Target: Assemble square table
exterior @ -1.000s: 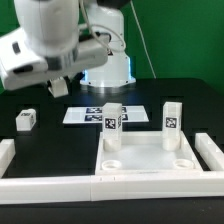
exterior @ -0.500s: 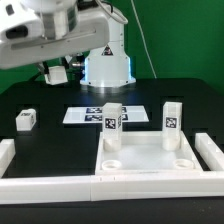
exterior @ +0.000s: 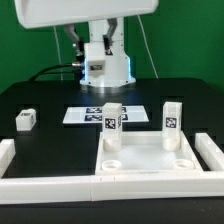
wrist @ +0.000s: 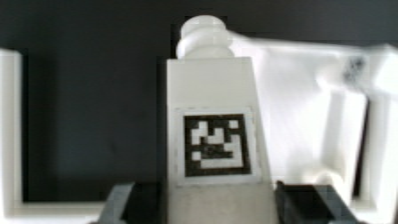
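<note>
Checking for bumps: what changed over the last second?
The arm lifted up, carrying the claw higher in the exterior view; the wrist view shows it clamped on a leg. The tabletop, the two standing legs and the loose leg stayed put.

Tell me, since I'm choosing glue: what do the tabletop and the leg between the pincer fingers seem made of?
Tabletop: probably rigid plastic, matte white, moulded rim and sockets. Leg: seemingly the same smooth white plastic, with a printed-looking tag.
</note>
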Robot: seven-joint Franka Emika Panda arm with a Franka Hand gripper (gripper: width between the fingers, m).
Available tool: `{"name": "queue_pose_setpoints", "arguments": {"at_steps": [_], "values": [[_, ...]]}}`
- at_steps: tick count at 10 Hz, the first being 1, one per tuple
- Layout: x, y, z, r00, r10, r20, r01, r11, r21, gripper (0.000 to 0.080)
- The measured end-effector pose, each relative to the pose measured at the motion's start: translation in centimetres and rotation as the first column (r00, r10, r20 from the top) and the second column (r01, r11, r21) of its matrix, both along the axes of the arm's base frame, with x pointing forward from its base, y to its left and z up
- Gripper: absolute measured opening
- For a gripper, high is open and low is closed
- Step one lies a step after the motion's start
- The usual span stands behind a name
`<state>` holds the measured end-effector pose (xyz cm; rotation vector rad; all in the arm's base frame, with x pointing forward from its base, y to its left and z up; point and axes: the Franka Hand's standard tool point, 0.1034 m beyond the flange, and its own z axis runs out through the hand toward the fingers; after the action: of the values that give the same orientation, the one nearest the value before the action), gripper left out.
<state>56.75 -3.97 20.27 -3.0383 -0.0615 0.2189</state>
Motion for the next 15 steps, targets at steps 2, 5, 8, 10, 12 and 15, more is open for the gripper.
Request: {"name": "queue_pose_setpoints", "arguments": {"at_steps": [2,5,8,10,12,15], "values": [[-0.4,-0.8,-0.3,0.992,0.027,0.123,-0.024,1.000,-0.018,0.0290],[0.8,-1.2,-0.5,0.942,0.010,0.335,0.007,0.999,-0.051,0.0290],[1.9,6.0,-1.6,0.852,-0.136,0.506,0.136,0.990,0.037,0.0290],[4.5,11.6,-3.1,0.753,-0.246,0.611,0.213,0.969,0.127,0.0290],[4.9,12.6,-3.4,0.677,-0.233,0.698,0.197,0.971,0.133,0.0290],[4.6,12.6,-4.0,0.675,-0.228,0.702,0.195,0.972,0.128,0.0290]]}}
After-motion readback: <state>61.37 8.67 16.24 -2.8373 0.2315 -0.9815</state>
